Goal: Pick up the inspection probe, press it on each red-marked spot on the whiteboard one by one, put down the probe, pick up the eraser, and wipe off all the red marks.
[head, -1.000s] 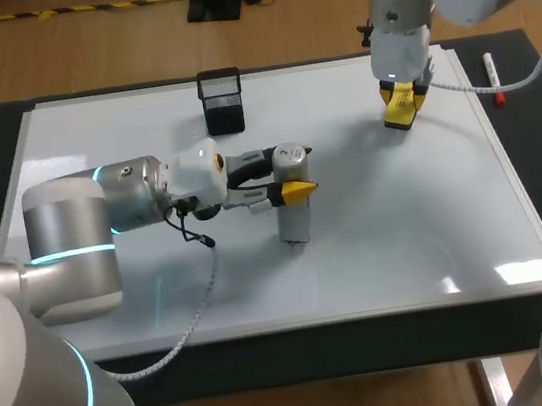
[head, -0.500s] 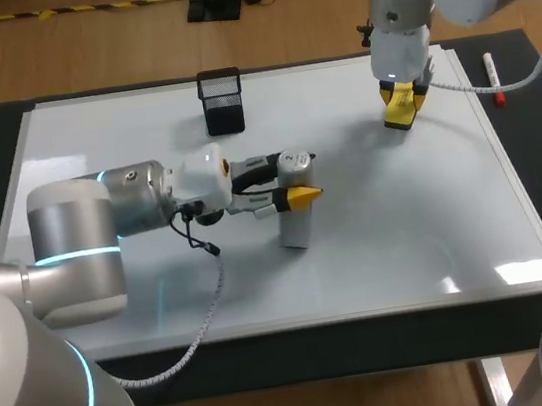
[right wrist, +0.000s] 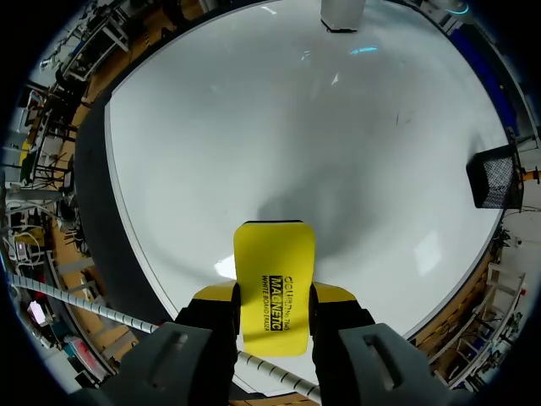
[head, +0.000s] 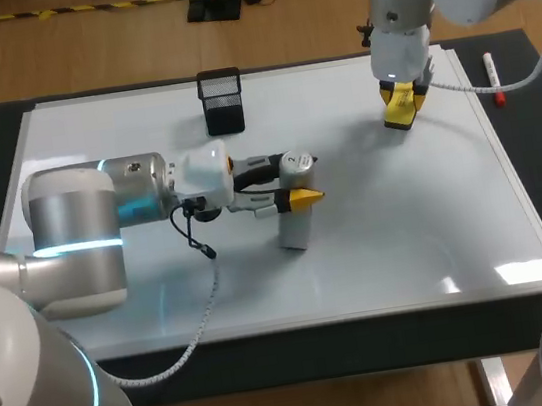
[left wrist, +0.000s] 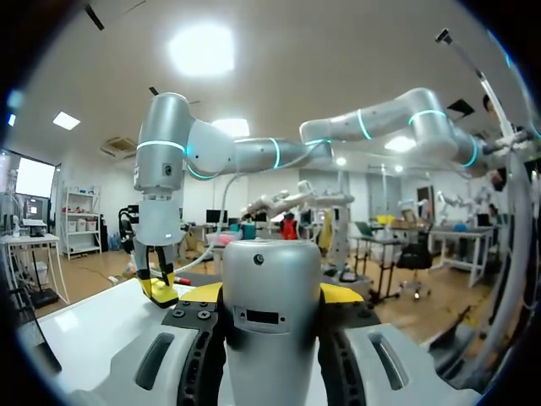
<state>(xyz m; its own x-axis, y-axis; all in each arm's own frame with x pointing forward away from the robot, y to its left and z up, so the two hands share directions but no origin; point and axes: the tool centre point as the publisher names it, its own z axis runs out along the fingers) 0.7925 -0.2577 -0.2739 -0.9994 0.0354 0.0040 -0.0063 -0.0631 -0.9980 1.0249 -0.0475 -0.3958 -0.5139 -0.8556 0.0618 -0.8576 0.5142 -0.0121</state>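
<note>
We clamp the silver cylindrical probe (head: 296, 222) in our left gripper (head: 293, 182), the yellow rectangular eraser (right wrist: 273, 275) in our right gripper (head: 401, 104).

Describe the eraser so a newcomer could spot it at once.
Start at the big whiteboard and go to its far right corner, where the right gripper hangs. The eraser is the flat yellow block clamped between its fingers, unlike the silver cylindrical probe mid-board or the black mesh cup at the far edge.

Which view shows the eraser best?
Right wrist view: the eraser sits between the jaws, its yellow face fully shown. Head view shows only a small yellow block; left wrist view, a far-off glimpse.
</note>
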